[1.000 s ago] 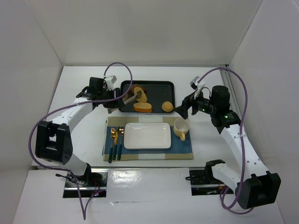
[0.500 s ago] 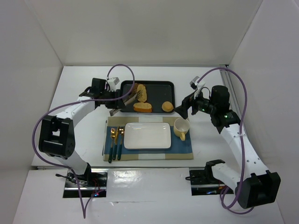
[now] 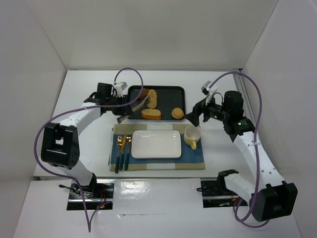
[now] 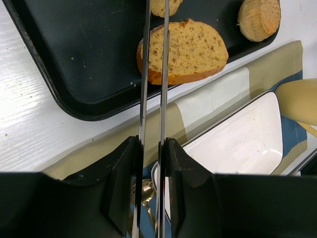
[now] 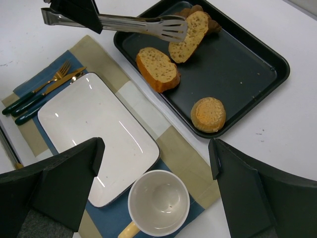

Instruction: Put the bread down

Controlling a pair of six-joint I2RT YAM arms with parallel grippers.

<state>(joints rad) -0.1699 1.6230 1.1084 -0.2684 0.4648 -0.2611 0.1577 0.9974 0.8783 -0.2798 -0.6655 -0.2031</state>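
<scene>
One bread slice lies in one black tray, beside one loaf piece and one bun. The tips of one pair of tongs touch the slice. The left gripper is clamped on the tong arms, well back from the slice. The right gripper is spread wide.

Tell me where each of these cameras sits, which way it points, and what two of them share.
Top external: above and behind the bases, facing down onto the white table; both arms show, left gripper and right gripper.
Left wrist: on the left arm, facing along the metal tongs to the black tray; its fingers clamp them.
Right wrist: on the right arm, facing down at the cream cup; its spread fingers show.
Shared: both wrist views show the golden-orange loaf piece.
</scene>
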